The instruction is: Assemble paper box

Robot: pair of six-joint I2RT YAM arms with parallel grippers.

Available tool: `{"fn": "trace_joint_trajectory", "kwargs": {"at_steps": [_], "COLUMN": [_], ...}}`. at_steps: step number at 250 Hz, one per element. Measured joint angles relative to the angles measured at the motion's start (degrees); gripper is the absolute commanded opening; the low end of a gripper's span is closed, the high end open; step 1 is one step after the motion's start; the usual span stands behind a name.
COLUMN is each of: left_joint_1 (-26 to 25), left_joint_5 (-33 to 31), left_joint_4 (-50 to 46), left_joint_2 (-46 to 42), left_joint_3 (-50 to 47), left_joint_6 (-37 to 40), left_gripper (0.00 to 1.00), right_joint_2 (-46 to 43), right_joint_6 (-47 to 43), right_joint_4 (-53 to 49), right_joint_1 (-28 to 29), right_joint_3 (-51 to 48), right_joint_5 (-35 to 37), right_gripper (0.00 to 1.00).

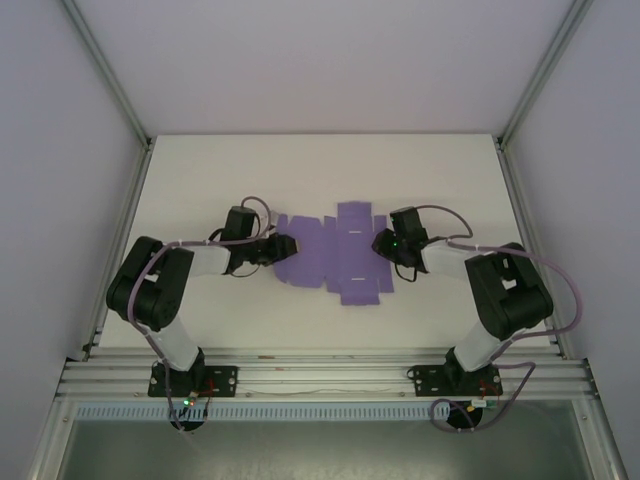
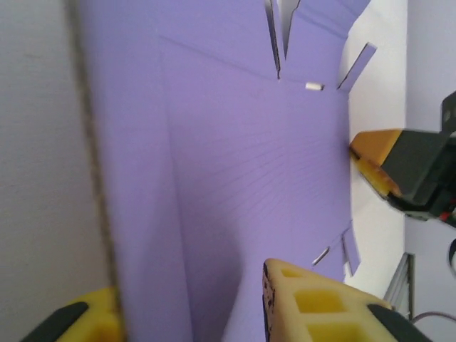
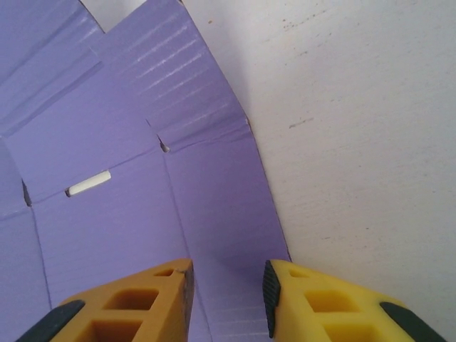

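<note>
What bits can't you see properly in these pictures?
Top view: the left arm and right arm cover both ends of the box, so whether the jaws touch it is hidden.
Left wrist view: the box's near edge is blurred, too close to the camera; one finger is cut by the bottom edge.
Right wrist view: the frame cuts off most of the box and both fingers.

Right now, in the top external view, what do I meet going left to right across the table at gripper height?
left arm → left gripper → paper box, a flat purple blank → right gripper → right arm
</note>
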Motion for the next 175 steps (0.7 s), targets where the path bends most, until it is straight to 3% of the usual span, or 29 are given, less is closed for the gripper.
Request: {"fn": "trace_joint_trajectory", "kwargs": {"at_steps": [18, 47, 90, 147, 175], "left_joint_1": [0.0, -0.44, -0.28, -0.31, -0.31], "left_joint_5": [0.07, 0.79, 2.67, 7.85, 9.84], "left_joint_4": [-0.09, -0.24, -0.33, 1.14, 2.67], "left_joint_2": [-2.01, -6.64, -13.84, -24.41, -29.9], "left_joint_3": [-0.09, -0.02, 1.95, 6.38, 6.36], "left_joint_6": [-0.13, 0.85, 0.92, 0.9, 0.37], "left_gripper": [0.0, 0.0, 0.0, 0.0, 0.0], "right_joint_2": [-0.81, -4.42, -16.65, -28.37, -30.42], "right_joint_6": [-0.44, -2.67, -7.32, -11.06, -10.71], "right_joint_4": [-0.09, -0.52, -1.14, -0.87, 0.2], "right_joint_1": [-0.24, -1.38, -6.82, -14.51, -17.77], "right_joint_3": [-0.52, -2.08, -4.17, -4.15, -4.17], "right_joint_5": [-0.39, -2.75, -8.55, -21.92, -29.09], "right_gripper": [0.39, 0.53, 0.9, 0.98, 0.92]}}
